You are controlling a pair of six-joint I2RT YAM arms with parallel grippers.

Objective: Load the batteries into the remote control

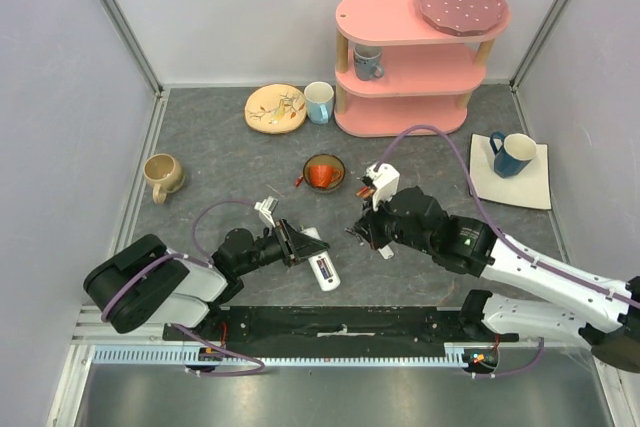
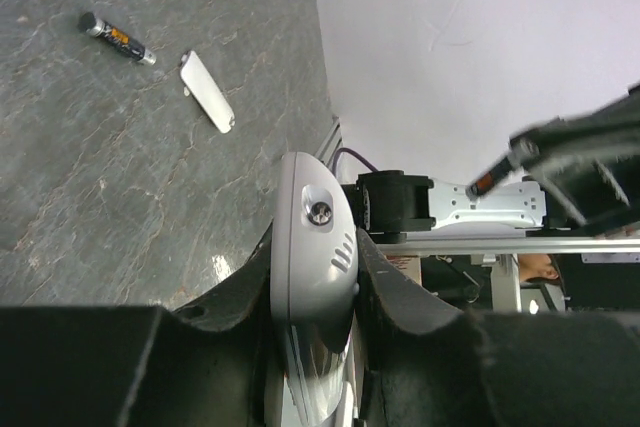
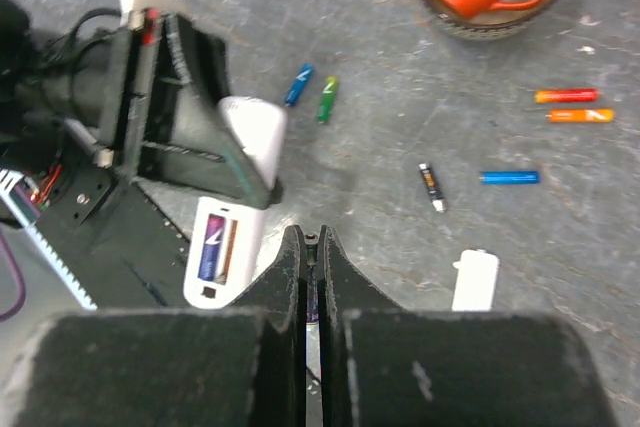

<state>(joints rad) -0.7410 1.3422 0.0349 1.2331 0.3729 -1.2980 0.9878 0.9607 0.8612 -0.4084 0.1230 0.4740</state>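
Left gripper (image 2: 317, 247) is clamped around one end of the remote (image 3: 222, 247), holding it low over the table (image 1: 200, 137) near the arm bases. The remote's long axis runs on a diagonal in the top view. Its gripped end is toward the far left and its free end points toward the near right. The battery bay faces up with its cover off, and at least one purple-and-orange cell seems to sit inside. Whether a second slot is filled is unclear.

Right gripper (image 3: 310, 247) hovers off to the right of the remote's gripped end. Its fingers are pressed together on what looks like a thin battery (image 2: 487, 184), not yet in the bay.

The task looks partly done, with that battery yet to be seated.

The white cover (image 3: 475, 282) lies on the table nearby. Loose batteries (image 3: 508, 177) are scattered beyond it.
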